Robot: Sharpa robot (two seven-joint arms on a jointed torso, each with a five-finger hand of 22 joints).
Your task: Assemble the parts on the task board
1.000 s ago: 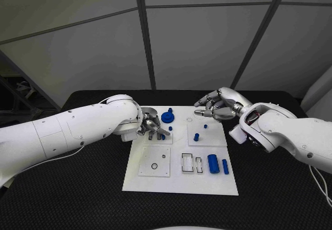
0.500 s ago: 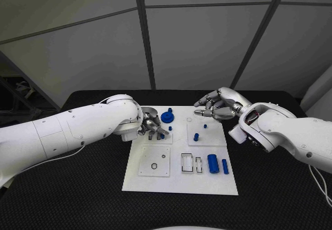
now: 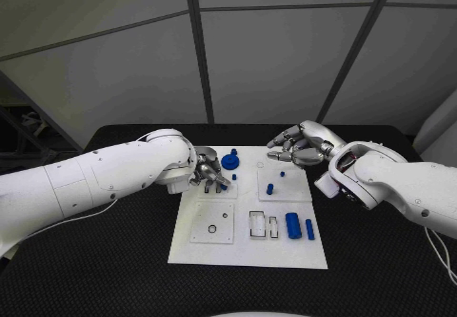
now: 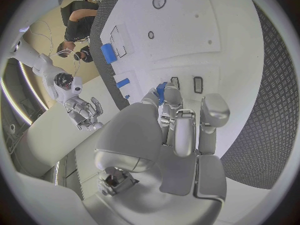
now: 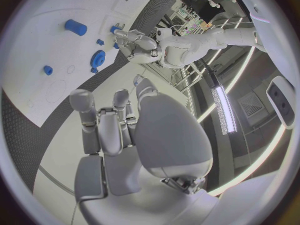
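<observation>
The white task board (image 3: 247, 247) lies in the middle of the table. My left hand (image 3: 209, 173) hovers low over the board's far left part, and its fingertips pinch a small blue piece (image 4: 161, 91) just above two narrow slots (image 4: 198, 84). A blue gear (image 3: 230, 160) stands just beyond that hand. My right hand (image 3: 297, 148) hangs over the board's far right corner, fingers loosely apart and holding nothing. Blue pegs (image 3: 269, 188) stand in the right plate. A thick blue cylinder (image 3: 293, 225) and a thin blue rod (image 3: 310, 229) lie near the front right.
Black textured table (image 3: 114, 264) surrounds the board. The front left plate (image 3: 213, 222) carries small ring marks. Two outlined rectangular recesses (image 3: 258, 224) lie left of the cylinder. The right wrist view shows the gear (image 5: 97, 58), the right plate's pegs and my left hand (image 5: 134, 40).
</observation>
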